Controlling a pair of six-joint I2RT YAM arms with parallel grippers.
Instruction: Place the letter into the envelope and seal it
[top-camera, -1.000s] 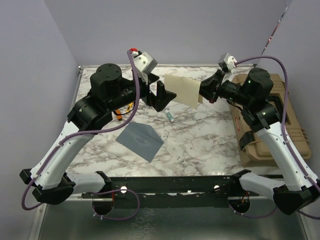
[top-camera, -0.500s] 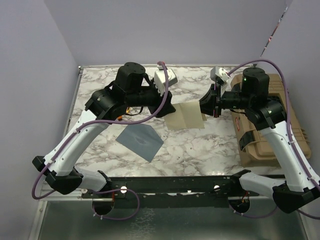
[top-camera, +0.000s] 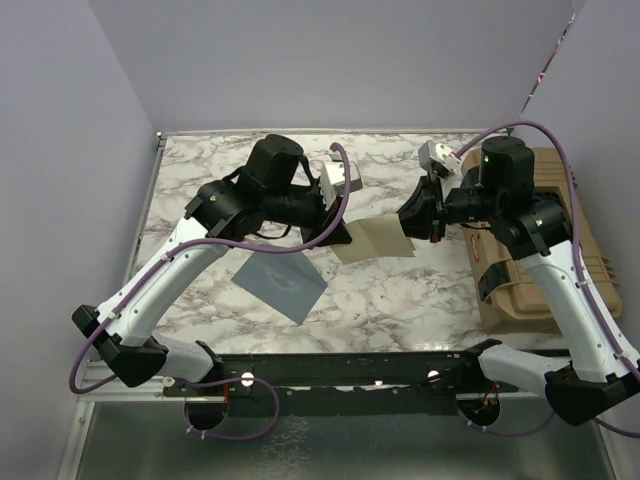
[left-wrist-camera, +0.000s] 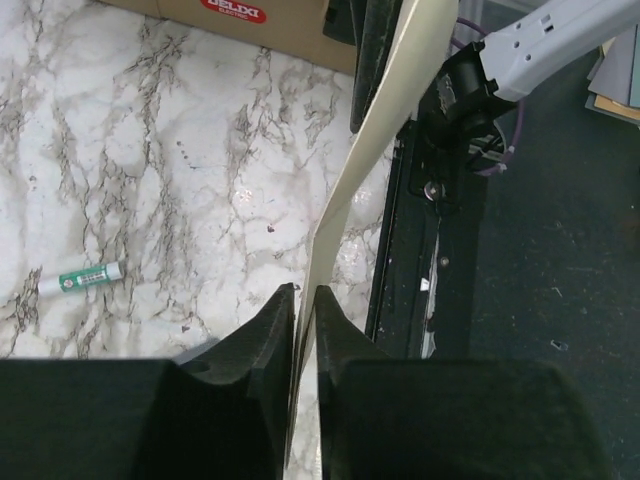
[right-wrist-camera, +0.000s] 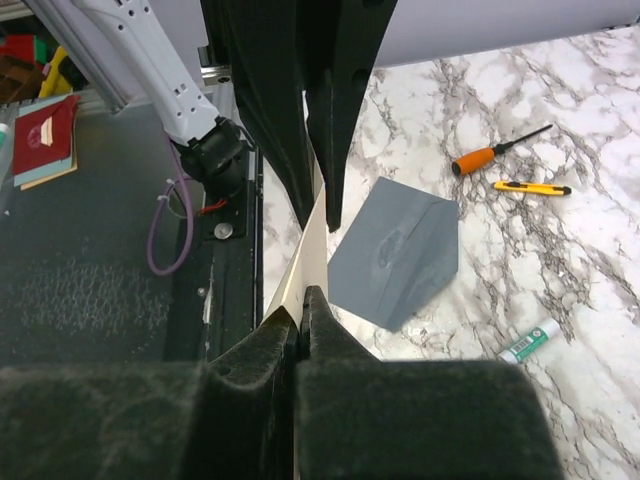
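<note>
Early days here: I've got the letter (top-camera: 378, 240) held up mid-air in the middle, left gripper (top-camera: 344, 240) and right gripper (top-camera: 406, 226) each pinched on an end. The envelope (top-camera: 281, 279) lies flat near-left, nothing inserted or sealed yet.

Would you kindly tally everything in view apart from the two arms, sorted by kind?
Paper items: 2 (cream letter, grey-blue envelope)
Hand tools: 2 (orange-handled screwdriver, yellow cutter)
Glue stick: 1
Tan case: 1
Total: 6
</note>
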